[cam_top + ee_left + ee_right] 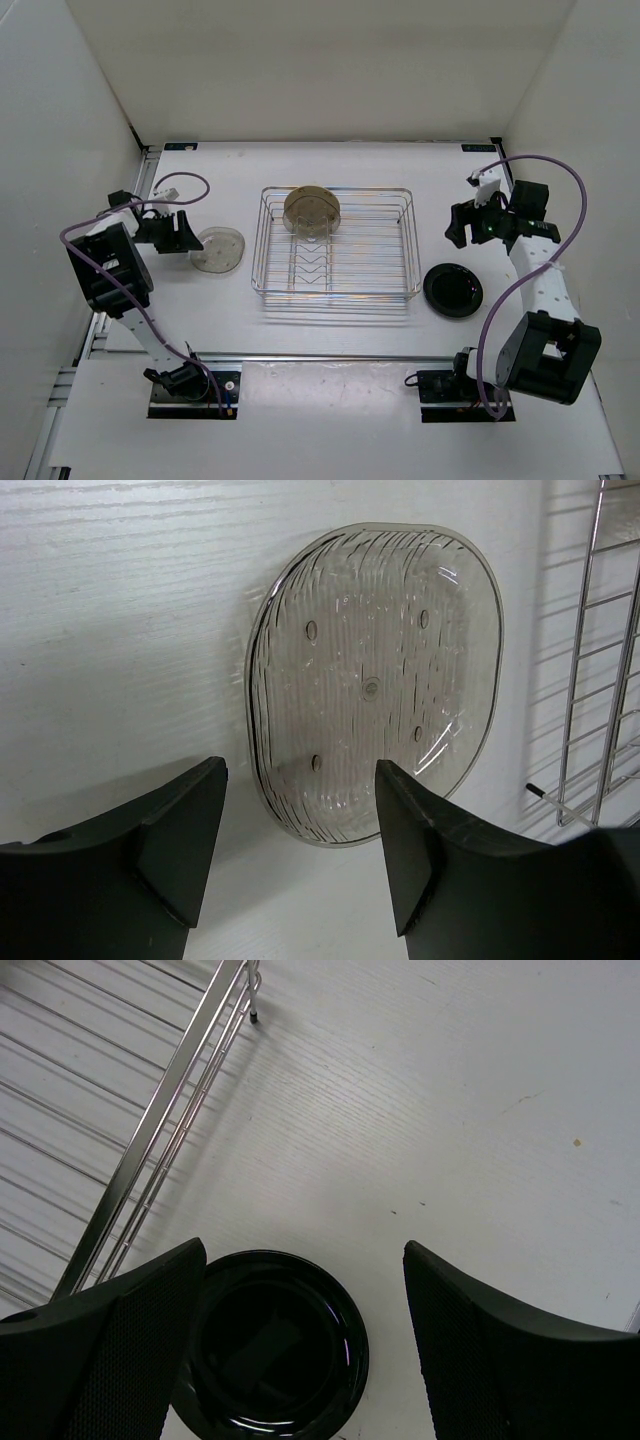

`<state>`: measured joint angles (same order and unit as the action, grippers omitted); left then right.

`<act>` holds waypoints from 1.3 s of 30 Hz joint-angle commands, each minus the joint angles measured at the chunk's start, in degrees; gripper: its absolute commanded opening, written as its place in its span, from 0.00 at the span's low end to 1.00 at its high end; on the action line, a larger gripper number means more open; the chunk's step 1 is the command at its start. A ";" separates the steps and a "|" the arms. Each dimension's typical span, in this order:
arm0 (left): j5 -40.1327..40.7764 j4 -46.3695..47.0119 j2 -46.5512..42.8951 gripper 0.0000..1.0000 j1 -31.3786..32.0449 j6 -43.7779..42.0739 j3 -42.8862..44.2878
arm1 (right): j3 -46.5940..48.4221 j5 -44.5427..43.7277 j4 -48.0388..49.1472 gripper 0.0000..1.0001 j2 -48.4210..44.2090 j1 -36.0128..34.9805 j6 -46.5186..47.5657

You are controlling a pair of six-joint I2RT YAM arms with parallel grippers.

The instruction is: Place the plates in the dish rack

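Hovering low, the left gripper (190,237) stands with jaws apart at the rim of the clear plate (218,249), which lies flat on the table (350,165) just left of the dish rack (330,294). A tan plate (312,209) leans in the rack's far part; beyond its right edge the right gripper (456,228) hangs open near the black plate (452,290), with bare table around both

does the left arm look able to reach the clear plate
Probably yes: the left gripper is open close to the clear plate, nothing lies between them, and the dish rack stands apart.
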<state>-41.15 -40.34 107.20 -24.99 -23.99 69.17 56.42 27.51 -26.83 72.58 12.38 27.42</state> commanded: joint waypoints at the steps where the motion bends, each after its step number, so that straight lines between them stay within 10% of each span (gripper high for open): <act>1: -0.87 -2.72 0.20 0.71 0.30 -1.85 2.63 | -0.09 2.38 1.69 0.83 -2.52 0.54 -0.26; 39: 5.72 -8.53 6.35 0.55 3.64 -2.99 7.65 | -0.61 7.38 1.69 0.83 -4.11 5.37 -0.79</act>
<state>-36.16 -48.07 113.19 -21.58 -25.98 75.50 56.34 32.60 -26.81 69.78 17.32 27.18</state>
